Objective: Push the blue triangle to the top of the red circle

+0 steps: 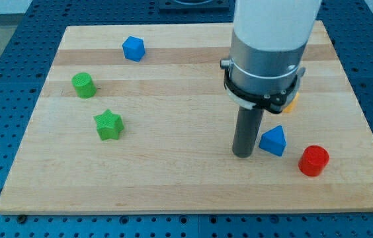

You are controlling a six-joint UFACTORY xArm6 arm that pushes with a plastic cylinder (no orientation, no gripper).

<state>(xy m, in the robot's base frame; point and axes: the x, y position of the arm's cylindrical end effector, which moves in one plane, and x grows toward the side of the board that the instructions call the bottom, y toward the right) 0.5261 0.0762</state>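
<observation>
The blue triangle (274, 141) lies on the wooden board at the lower right. The red circle (314, 160) stands just to its lower right, a small gap between them. My tip (243, 154) rests on the board right beside the triangle's left side, close to touching it. The arm's white and grey body rises above the rod and hides part of the board behind it.
A blue hexagon-like block (133, 48) sits at the top left. A green cylinder (83, 85) and a green star (108, 125) lie at the left. An orange block (291, 103) peeks out from behind the arm. The board's right edge (365, 125) is near the red circle.
</observation>
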